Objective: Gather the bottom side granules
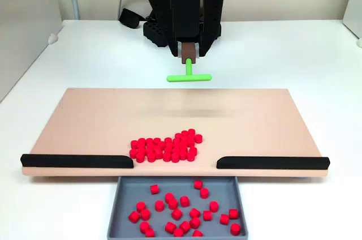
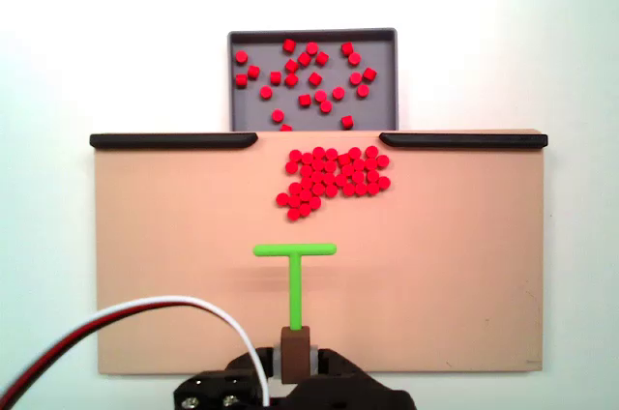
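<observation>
While the arm hangs back at the far edge of the board [image 1: 102, 110] in a fixed view, its gripper [image 1: 189, 53] holds a brown block with a green T-shaped rake [image 1: 189, 76] sticking out of it, crossbar forward and lifted clear of the surface. The jaws look closed on that brown handle, since the rake hangs steady from between them. Well ahead of the crossbar lie the granules [image 1: 166, 146], a tight red patch near the front edge of the board. They sit right at the gap between two black rails [image 1: 70, 161], and that gap opens over a grey tray [image 1: 116, 209] holding loose red pellets [image 1: 184, 209]. My guess is the rails are there to stop pellets rolling off anywhere but into the tray.

Seen from behind the arm in another fixed view, the gripper [image 2: 295, 364] is at the bottom edge, and the rake [image 2: 294, 270] points straight up the picture toward the granules [image 2: 334, 178]. Its crossbar is near the patch but apart from it, roughly in line with the patch's left part. The patch rests just below the opening between the rails [image 2: 174, 140], with the tray [image 2: 232, 81] beyond. A red, white and black cable [image 2: 116, 318] curves in from the lower left, slack enough, it seems, to let the arm reach forward.
</observation>
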You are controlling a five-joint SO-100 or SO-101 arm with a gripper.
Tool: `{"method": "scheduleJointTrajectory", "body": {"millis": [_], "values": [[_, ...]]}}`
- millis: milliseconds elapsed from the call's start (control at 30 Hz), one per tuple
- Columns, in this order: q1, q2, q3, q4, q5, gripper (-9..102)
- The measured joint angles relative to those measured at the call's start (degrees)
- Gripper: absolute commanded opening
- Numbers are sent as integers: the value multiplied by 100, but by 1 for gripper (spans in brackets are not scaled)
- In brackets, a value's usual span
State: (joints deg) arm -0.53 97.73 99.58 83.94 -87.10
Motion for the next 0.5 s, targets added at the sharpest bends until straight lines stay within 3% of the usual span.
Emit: {"method": "scheduleJointTrajectory", "body": {"millis": [500], "values": [[-18,35,0,0,0,0]]}}
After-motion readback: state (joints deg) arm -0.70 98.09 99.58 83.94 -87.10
